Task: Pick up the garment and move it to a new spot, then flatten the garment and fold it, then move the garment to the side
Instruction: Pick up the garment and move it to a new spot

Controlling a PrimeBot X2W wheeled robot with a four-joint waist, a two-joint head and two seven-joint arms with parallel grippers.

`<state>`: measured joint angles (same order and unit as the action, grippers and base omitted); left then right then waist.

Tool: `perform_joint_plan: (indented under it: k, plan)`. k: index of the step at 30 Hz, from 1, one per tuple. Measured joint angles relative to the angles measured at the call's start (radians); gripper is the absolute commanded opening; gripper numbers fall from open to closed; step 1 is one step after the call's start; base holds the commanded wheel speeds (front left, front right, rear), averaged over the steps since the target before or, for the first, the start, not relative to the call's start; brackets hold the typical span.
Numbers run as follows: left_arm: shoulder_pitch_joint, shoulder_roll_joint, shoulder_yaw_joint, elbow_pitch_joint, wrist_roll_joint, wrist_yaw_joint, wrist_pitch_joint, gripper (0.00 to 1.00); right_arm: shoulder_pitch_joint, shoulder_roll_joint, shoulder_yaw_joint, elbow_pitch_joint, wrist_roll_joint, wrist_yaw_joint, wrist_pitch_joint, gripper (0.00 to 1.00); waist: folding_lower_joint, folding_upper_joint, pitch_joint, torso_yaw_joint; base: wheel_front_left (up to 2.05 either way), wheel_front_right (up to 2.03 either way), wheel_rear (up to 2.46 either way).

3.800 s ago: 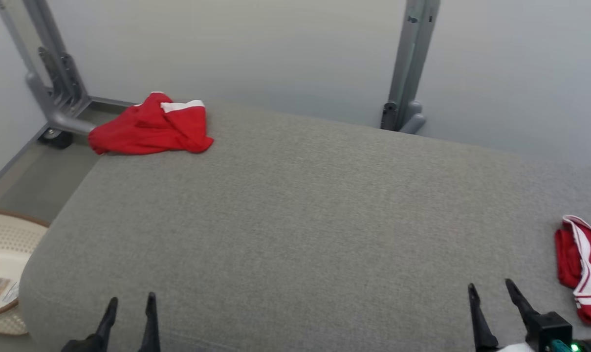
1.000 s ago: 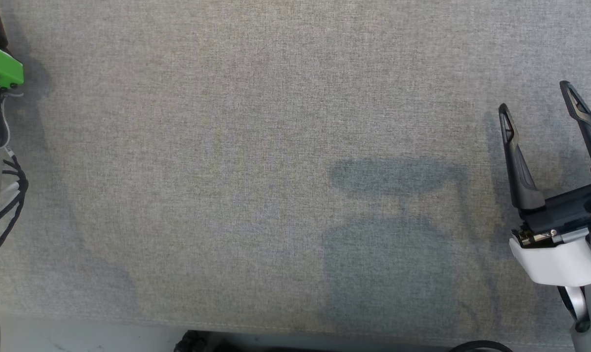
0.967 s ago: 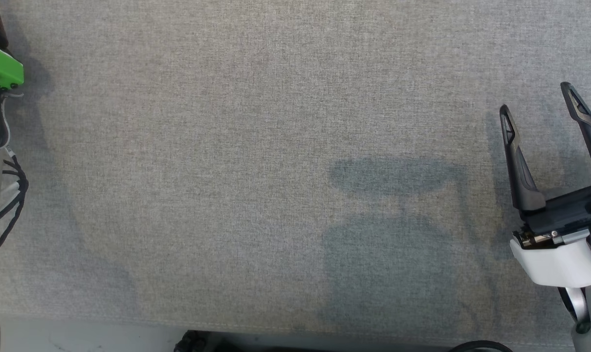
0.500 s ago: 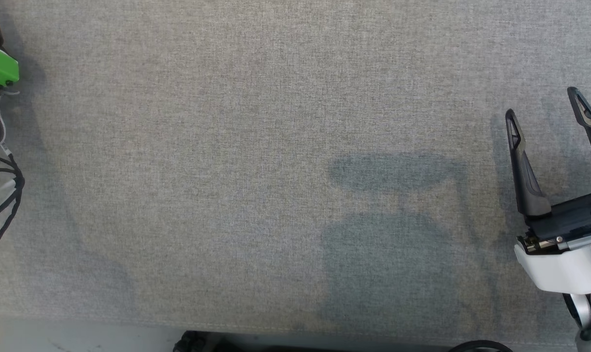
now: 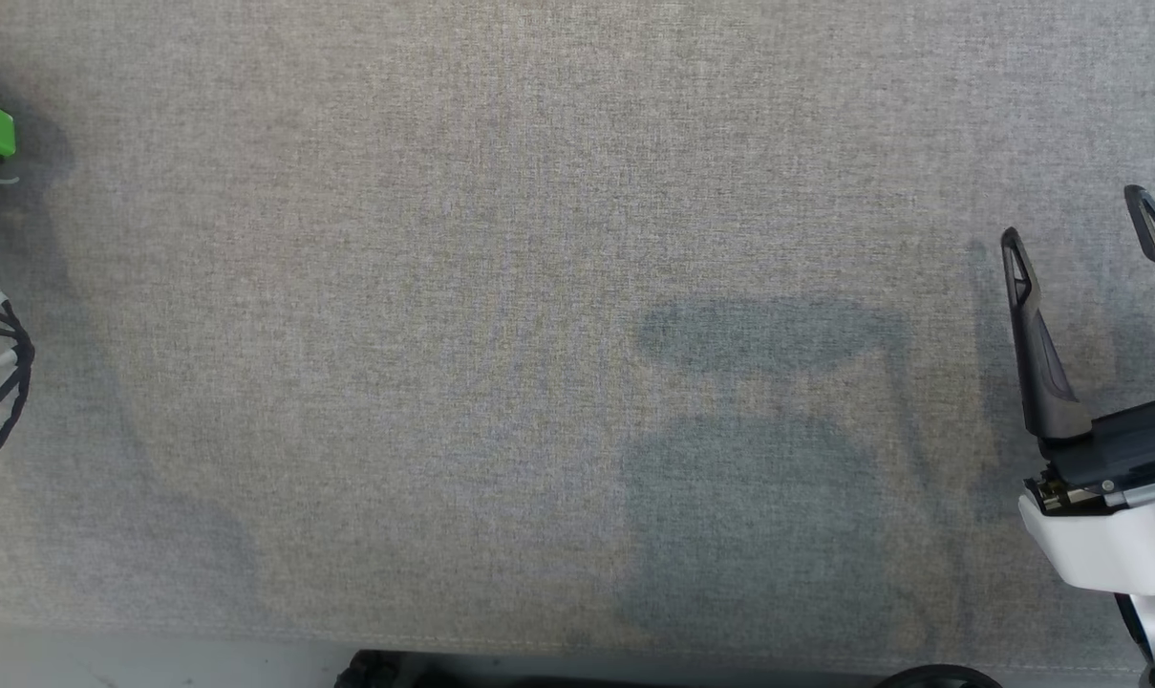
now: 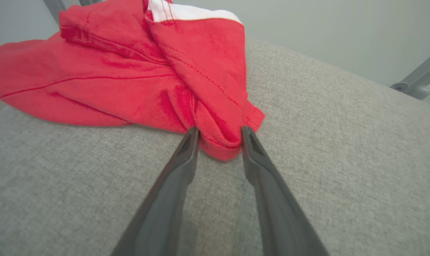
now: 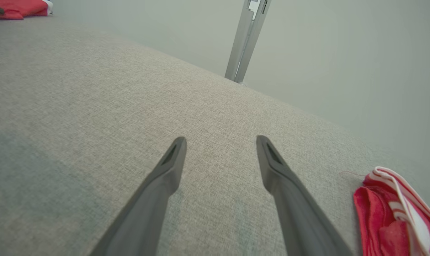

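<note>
Red garment (image 6: 129,81) lies crumpled on grey upholstery (image 6: 343,160), its near corner fold between the left gripper (image 6: 218,133) jaws. Both tips touch it, but a firm pinch cannot be told. Right gripper (image 7: 221,142) jaws are spread wide, with a red-and-white cloth (image 7: 392,213) to their right.

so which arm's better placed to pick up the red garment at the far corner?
Left. The left gripper flanks a fold of the garment; the right gripper hangs open over bare cushion, far from it.
</note>
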<state>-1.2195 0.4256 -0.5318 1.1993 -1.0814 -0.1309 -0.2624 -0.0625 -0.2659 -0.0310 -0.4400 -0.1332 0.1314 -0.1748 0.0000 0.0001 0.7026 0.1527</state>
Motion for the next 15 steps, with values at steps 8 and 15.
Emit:
perform_joint_plan:
  k: [8, 15]
  plan:
    - [0.000, -0.003, -0.003, 0.011, 0.000, 0.000, 0.000, 0.00, 0.015, -0.002, -0.006, -0.016, 0.002, 0.000, 0.012, 1.00, 0.0000, 0.0000, -0.007, -0.003, 0.00, 0.00, 0.00]
    - [0.008, -0.010, -0.017, -0.074, 0.002, 0.000, 0.000, 0.00, 0.013, 0.008, -0.002, 0.001, 0.006, 0.000, 0.008, 1.00, 0.0000, 0.0000, -0.019, 0.006, 0.00, 0.00, 0.00]
